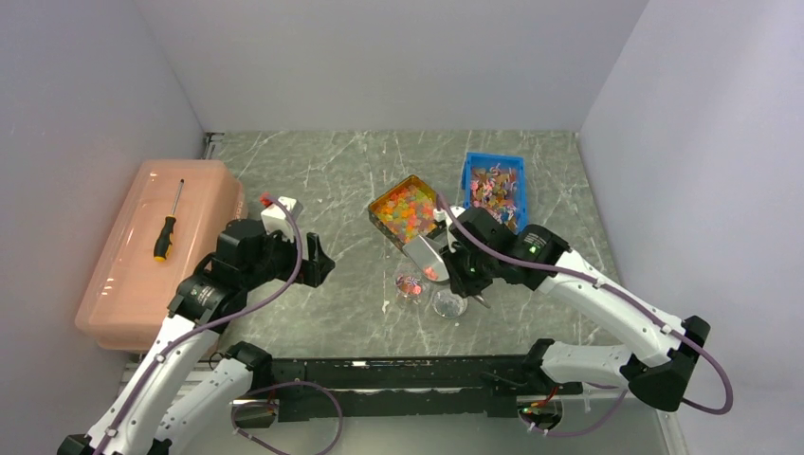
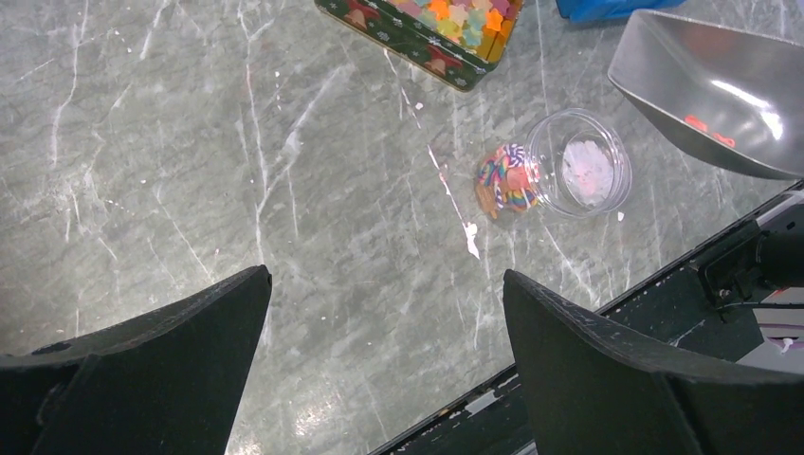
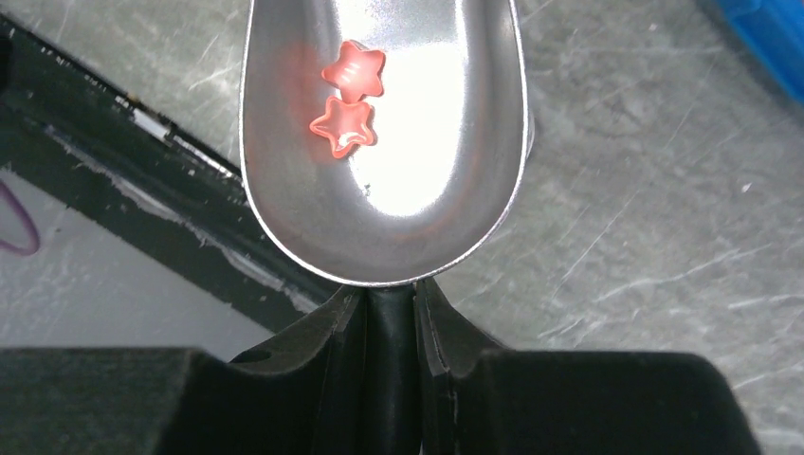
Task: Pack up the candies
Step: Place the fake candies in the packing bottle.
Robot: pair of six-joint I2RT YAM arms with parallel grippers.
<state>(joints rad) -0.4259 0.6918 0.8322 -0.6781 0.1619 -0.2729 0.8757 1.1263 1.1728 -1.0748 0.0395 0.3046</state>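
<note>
Above the worktop: right fingers (image 3: 332, 365) clench the metal scoop (image 3: 398, 218), which carries two red star candies (image 3: 353, 74). Left fingers (image 2: 152, 370) hang spread, empty. Tin (image 2: 403, 30) sits heaped; clear jar (image 2: 542, 152) looks nearly unfilled. Packing judged barely begun.

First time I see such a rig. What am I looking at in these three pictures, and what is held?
Two robot arms stand at the near edge of the table. One picture looks down from above; the others come from a camera on each wrist. The left tool is open and empty. The right tool grips the handle of a metal scoop holding two red star candies. On the table lie a tin of mixed candies, a blue tray, two small clear jars and a pink box with a screwdriver on top.
</note>
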